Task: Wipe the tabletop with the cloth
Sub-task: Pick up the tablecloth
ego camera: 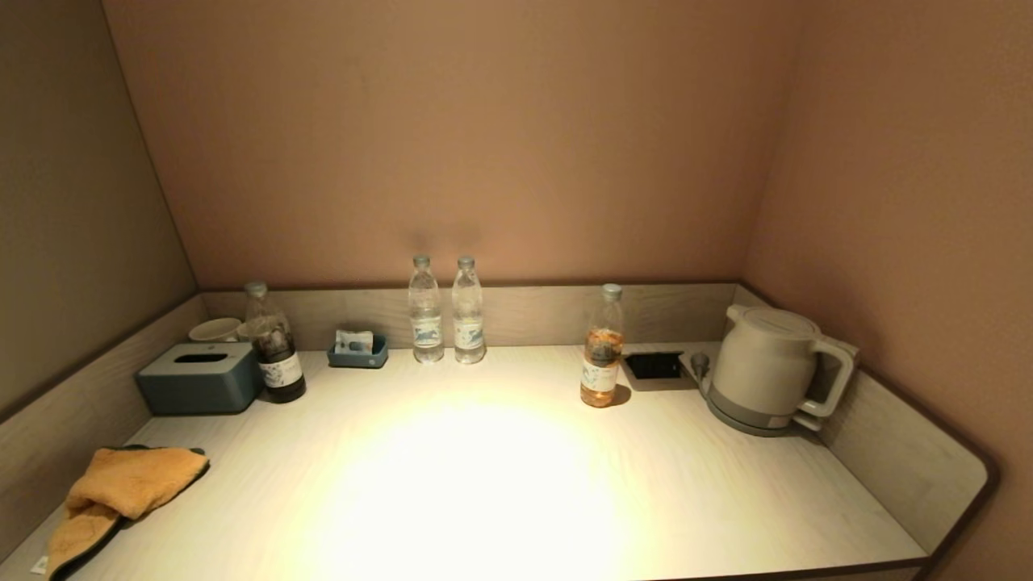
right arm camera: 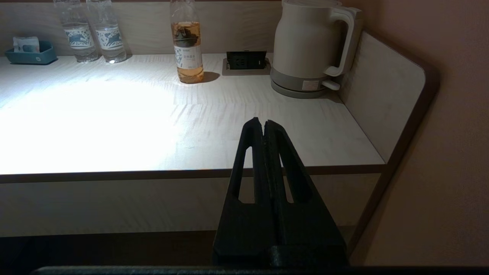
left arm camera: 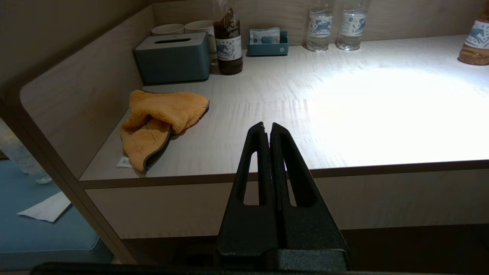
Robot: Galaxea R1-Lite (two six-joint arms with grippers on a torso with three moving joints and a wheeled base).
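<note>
An orange cloth [ego camera: 121, 488] with a dark edge lies crumpled at the near left corner of the pale wood tabletop [ego camera: 500, 484], next to the left side wall. It also shows in the left wrist view [left arm camera: 160, 122]. My left gripper [left arm camera: 267, 126] is shut and empty, held in front of the table's front edge, apart from the cloth. My right gripper [right arm camera: 263, 123] is shut and empty, also in front of the front edge, toward the right end. Neither gripper shows in the head view.
Along the back stand a blue-grey tissue box [ego camera: 200, 377], two cups [left arm camera: 183, 28], a dark bottle [ego camera: 274, 347], a small blue tray [ego camera: 357, 349], two clear water bottles [ego camera: 445, 311], an amber bottle [ego camera: 602, 351], a socket panel [ego camera: 654, 365] and a white kettle [ego camera: 767, 367]. Low walls rim three sides.
</note>
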